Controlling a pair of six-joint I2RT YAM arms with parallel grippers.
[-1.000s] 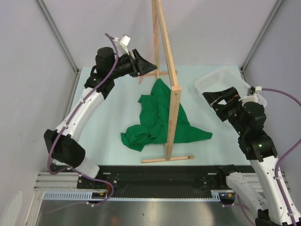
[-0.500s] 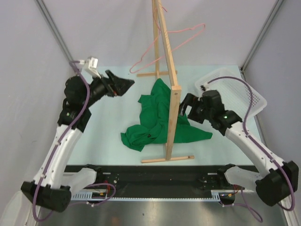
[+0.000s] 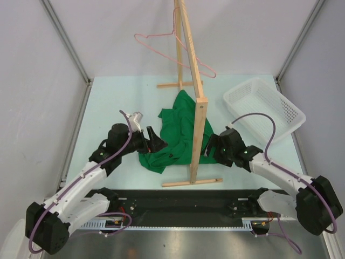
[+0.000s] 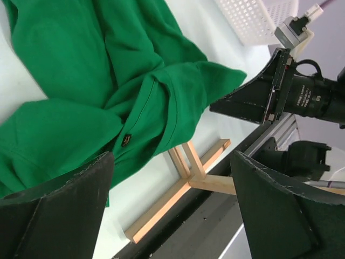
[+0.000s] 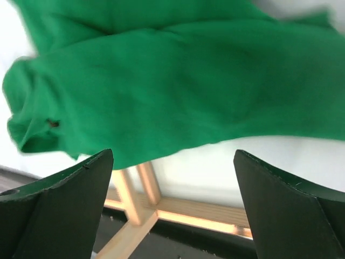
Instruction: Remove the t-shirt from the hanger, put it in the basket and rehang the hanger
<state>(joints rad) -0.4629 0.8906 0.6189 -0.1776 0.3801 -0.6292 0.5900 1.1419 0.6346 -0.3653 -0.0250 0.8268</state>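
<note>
Both arms have dropped low over the tabletop on either side of the shirt, where a second ago the left reached up at the far end beside the hanger and the right sat back by the basket [image 3: 269,105]. The left hand [image 3: 158,143] now lies at 8 o'clock of the t-shirt [image 3: 175,132], fingers [image 4: 54,210] spread wide with nothing between them, pointing in at the cloth. The right hand [image 3: 209,150] mirrors it at 4 o'clock, equally spread and empty, forearm almost flat. Between them the green shirt lies crumpled at the foot of the wooden rack [image 3: 195,124], unmoved. Farther back, at 12 o'clock, the pink hanger [image 3: 153,35] swings bare from the rack's top. By the look of it, the shirt is already off and the task all but done.
</note>
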